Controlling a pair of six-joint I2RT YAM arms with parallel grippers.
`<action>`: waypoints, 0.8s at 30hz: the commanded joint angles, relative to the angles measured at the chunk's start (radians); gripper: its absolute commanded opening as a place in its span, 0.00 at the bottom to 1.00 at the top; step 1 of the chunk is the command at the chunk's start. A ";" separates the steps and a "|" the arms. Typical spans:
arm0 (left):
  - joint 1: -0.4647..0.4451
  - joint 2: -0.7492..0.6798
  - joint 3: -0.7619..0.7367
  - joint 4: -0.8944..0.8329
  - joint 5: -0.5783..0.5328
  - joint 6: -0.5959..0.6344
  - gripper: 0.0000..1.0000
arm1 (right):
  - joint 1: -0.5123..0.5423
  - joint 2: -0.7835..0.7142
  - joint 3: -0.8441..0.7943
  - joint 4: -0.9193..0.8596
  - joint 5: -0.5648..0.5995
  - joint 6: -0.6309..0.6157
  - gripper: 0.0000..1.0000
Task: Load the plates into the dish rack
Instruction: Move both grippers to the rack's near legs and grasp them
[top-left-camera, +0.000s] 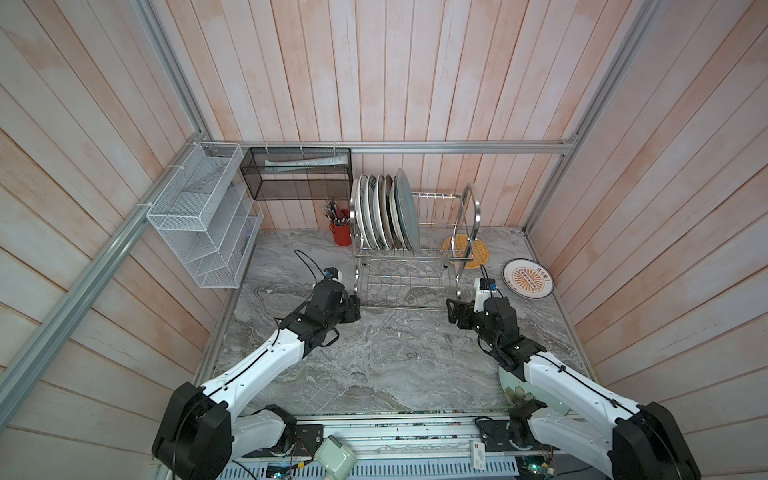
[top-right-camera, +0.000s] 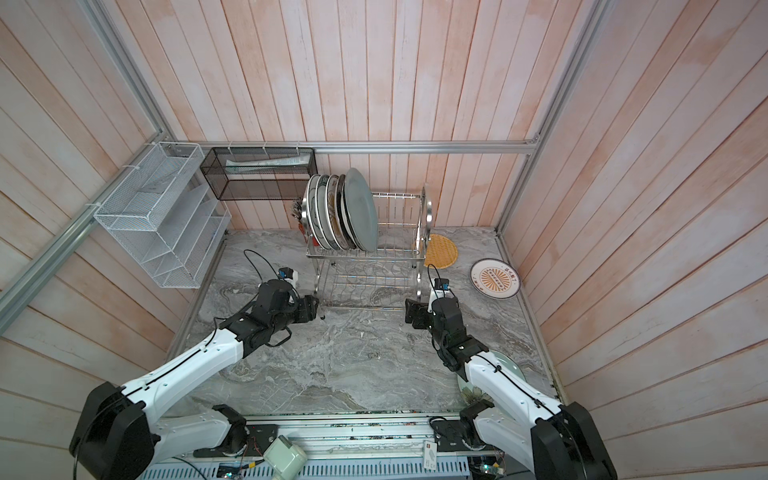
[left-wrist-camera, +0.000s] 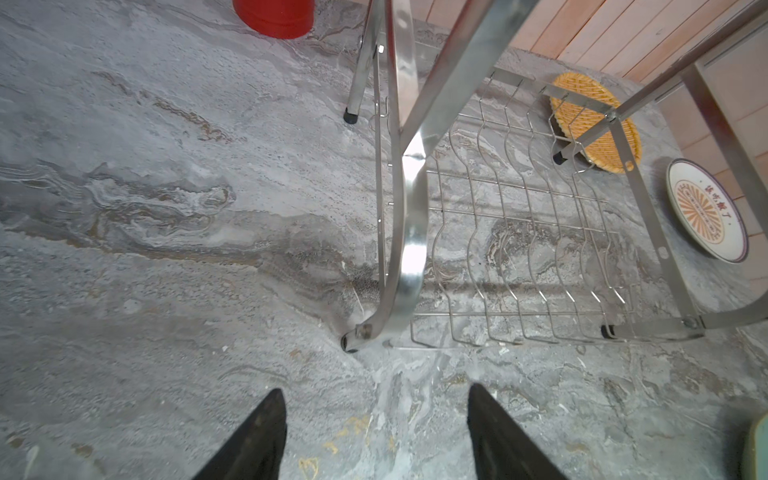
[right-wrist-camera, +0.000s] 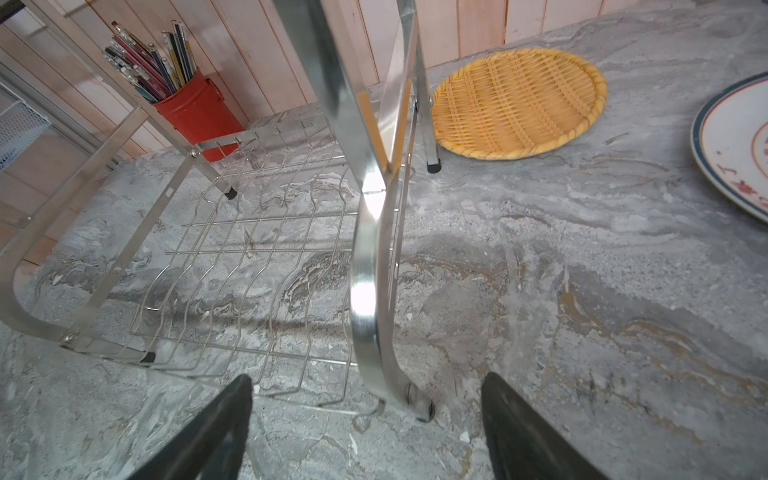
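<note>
At the near edge a metal rail (top-left-camera: 395, 432) carries the bases of both arms. Just beyond it, near right, a pale flowered plate (top-left-camera: 512, 388) lies flat on the grey marbled counter (top-left-camera: 374, 353), partly under the right arm.

Farther in, both arms reach toward the near feet of the dish rack (top-left-camera: 409, 266). The left gripper (left-wrist-camera: 374, 390) has its fingers apart with nothing between them, and the rack's near left foot is just ahead. The right gripper (right-wrist-camera: 368, 377) is also spread and empty, with the rack's near right foot at the mouth of the gap and clear on both sides.

The rack stands at the far middle of the counter. A row of plates (top-left-camera: 380, 214) stands upright at the left end of its upper tier, the grey-blue plate (top-left-camera: 406, 214) rightmost.

A sunburst plate (top-left-camera: 528, 277) lies flat at far right. A woven orange plate (top-left-camera: 471, 253) lies by the rack's far right leg.

A red pot (top-left-camera: 340, 233) of utensils stands left of the rack. On the wall hang a white mesh organiser (top-left-camera: 203, 220) and a black mesh basket (top-left-camera: 299, 174).
</note>
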 joint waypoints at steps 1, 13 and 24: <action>0.012 0.046 0.068 0.083 0.017 0.029 0.66 | -0.009 0.054 0.061 0.007 -0.013 -0.027 0.80; 0.039 0.170 0.114 0.175 0.034 0.039 0.44 | -0.046 0.169 0.122 -0.004 0.016 -0.046 0.50; 0.043 0.220 0.113 0.222 0.069 0.036 0.18 | -0.060 0.229 0.165 0.008 -0.077 -0.089 0.27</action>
